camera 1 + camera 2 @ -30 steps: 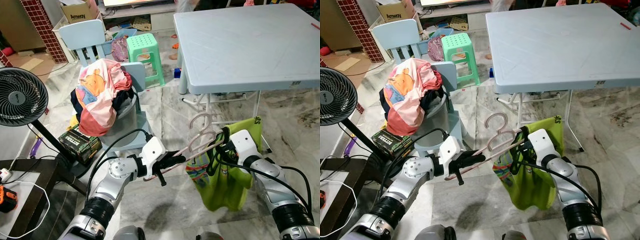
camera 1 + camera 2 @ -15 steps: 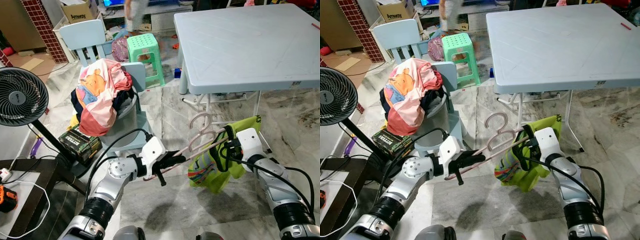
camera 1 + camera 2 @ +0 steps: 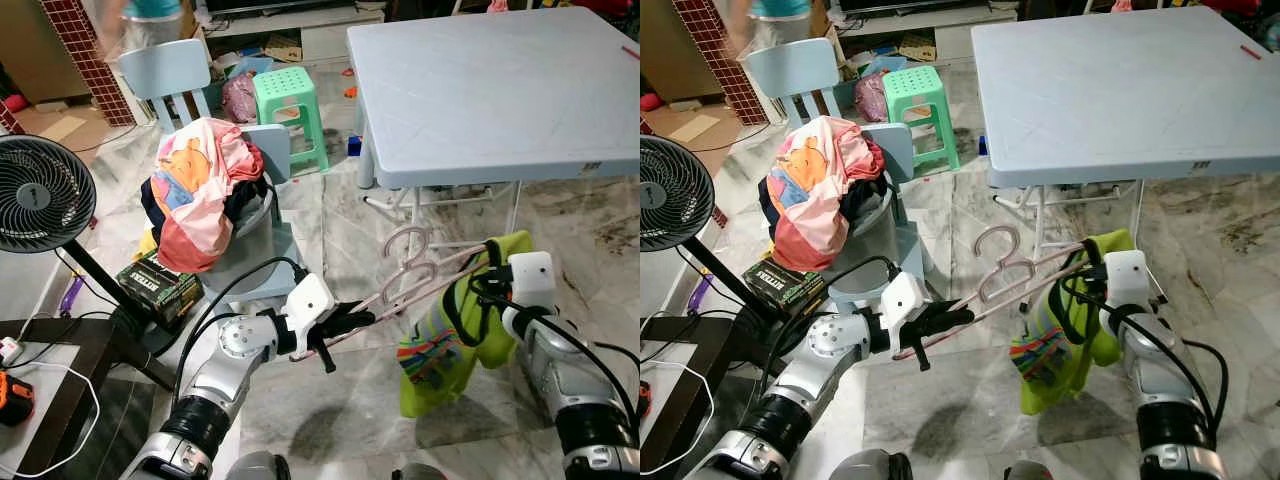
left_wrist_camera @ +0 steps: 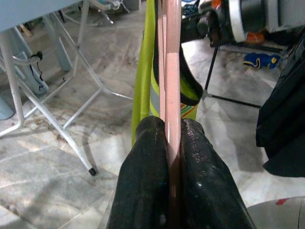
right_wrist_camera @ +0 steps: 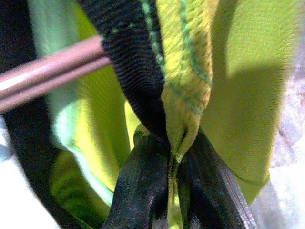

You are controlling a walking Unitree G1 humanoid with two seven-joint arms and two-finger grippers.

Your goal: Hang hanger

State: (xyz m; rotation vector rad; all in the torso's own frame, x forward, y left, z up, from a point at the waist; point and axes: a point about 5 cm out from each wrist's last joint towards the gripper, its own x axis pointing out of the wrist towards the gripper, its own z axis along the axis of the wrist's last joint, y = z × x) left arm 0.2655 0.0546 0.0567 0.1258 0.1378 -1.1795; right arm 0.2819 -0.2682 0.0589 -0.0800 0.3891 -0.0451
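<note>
Nearest, in the left wrist view: left tool (image 4: 170, 143) pressed together on the pink hanger (image 4: 170, 57), the bar running straight out between the black fingers (image 4: 143, 157). In the right wrist view: right tool (image 5: 172, 164) pinching a folded edge of the yellow-green garment (image 5: 228, 86), black trim (image 5: 128, 57) beside the pinch, hanger bars crossing close by.

From the head views: hanger (image 3: 405, 265) held low in front of the body, between the two arms, hook uppermost and free, one end in the left tool (image 3: 345, 322), the far end inside the garment (image 3: 450, 340). Garment hanging from that end and from the right tool (image 3: 487, 283), bunched, bright print facing forward, hem clear of the marble floor (image 3: 330, 240).

Judged step: still dressing the hanger, hanging not yet possible. To do well: keep the left grip firm and the bar level; draw the pinched edge outward over the hanger's end so the shoulder seats, without tugging the bar out of the left fingers. Risk: garment sliding off if the bar tips toward the right.

Farther: light blue table (image 3: 500, 90) just beyond. To the left, a heap of clothes (image 3: 200, 195) on a small chair, a black fan (image 3: 40, 195), a green stool (image 3: 288, 100). No rail or rack made out.
</note>
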